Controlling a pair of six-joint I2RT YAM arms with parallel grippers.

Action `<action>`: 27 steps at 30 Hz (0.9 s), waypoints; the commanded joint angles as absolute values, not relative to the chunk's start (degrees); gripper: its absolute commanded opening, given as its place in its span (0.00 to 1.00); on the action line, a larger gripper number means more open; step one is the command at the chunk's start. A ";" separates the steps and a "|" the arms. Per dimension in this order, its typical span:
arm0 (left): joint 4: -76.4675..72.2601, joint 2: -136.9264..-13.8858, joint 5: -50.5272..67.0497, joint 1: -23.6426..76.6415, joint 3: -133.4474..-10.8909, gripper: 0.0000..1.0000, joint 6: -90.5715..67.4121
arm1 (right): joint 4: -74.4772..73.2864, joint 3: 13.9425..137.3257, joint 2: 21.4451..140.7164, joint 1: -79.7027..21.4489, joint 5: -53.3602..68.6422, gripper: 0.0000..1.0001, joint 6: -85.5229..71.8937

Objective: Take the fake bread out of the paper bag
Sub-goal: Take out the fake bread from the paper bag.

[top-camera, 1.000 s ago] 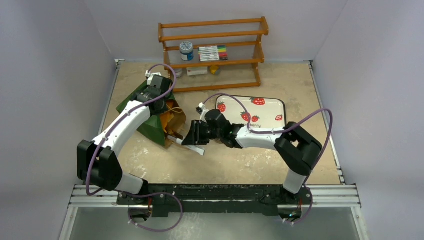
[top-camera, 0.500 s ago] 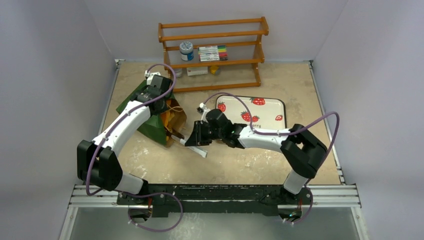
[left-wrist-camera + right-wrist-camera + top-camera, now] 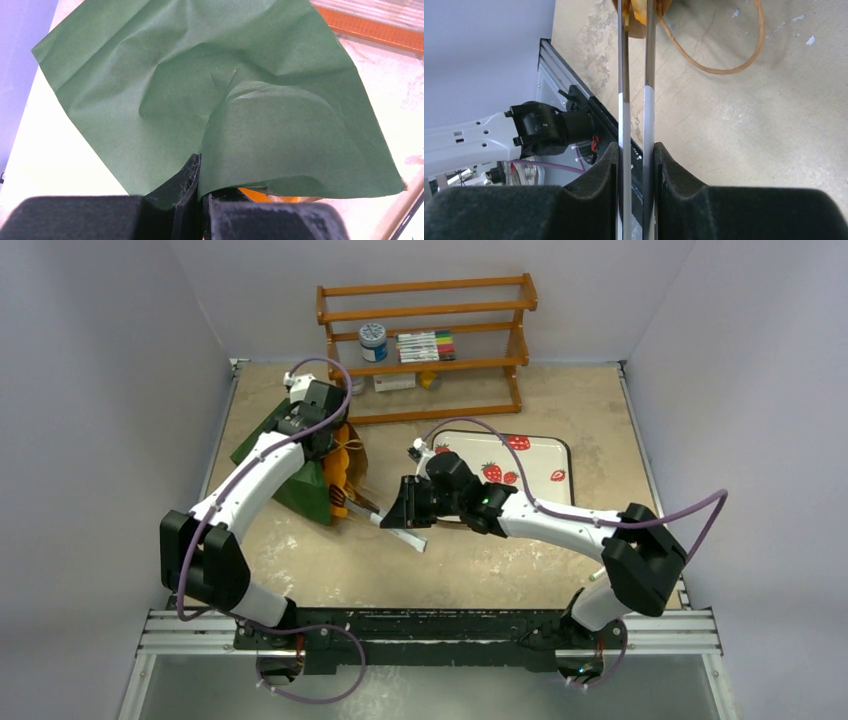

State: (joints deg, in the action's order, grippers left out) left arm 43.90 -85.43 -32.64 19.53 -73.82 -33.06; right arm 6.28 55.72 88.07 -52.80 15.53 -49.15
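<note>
left claw (image 3: 200,175) is clenched on the edge of the green paper bag (image 3: 268,445), with a fold of green paper pinched flat between its fingers (image 3: 185,185). the bag lies on its side at the far left of the table (image 3: 500,570), brown inside showing, mouth facing the middle. right claw (image 3: 636,150) is squeezed around a pair of tongs (image 3: 648,100), both thin arms pressed between its pads (image 3: 594,175). the tongs run from the claw to the bag mouth, and their tips sit on either side of an orange-yellow bit of bread (image 3: 636,12) right at the opening. we can't tell which piece it is or whether the tips really pinch it. a tan string handle (image 3: 724,67) loops on the table just beside the tips. a long, wavy-edged orange piece of bread shows along the bag's mouth. a strawberry tray (image 3: 545,455) sits right of the bag, behind the right arm, and a wooden rack (image 3: 430,340) stands at the back.
</note>
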 commanded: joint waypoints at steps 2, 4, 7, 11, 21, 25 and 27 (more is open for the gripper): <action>41.17 -86.61 -36.63 19.33 -77.53 0.00 -35.35 | 6.00 54.73 83.32 -51.83 16.39 0.00 -49.95; 40.60 -87.34 -36.69 19.29 -77.96 0.00 -35.50 | 5.57 53.80 82.79 -51.53 17.25 0.00 -49.97; 39.87 -88.48 -36.54 19.34 -78.56 0.00 -36.17 | 5.10 52.62 82.16 -51.26 18.41 0.00 -49.91; 39.14 -89.69 -36.95 19.31 -79.43 0.00 -36.59 | 4.17 51.19 81.25 -51.24 19.85 0.00 -49.62; 38.80 -92.67 -38.76 19.31 -82.04 0.00 -37.84 | 0.72 47.51 74.22 -51.24 20.06 0.00 -50.64; 39.20 -93.56 -39.61 19.32 -83.50 0.00 -38.05 | -1.47 46.46 70.40 -51.23 18.96 0.00 -51.46; 39.35 -93.90 -40.01 19.33 -83.89 0.00 -38.18 | -2.75 46.04 68.14 -51.24 17.90 0.00 -52.19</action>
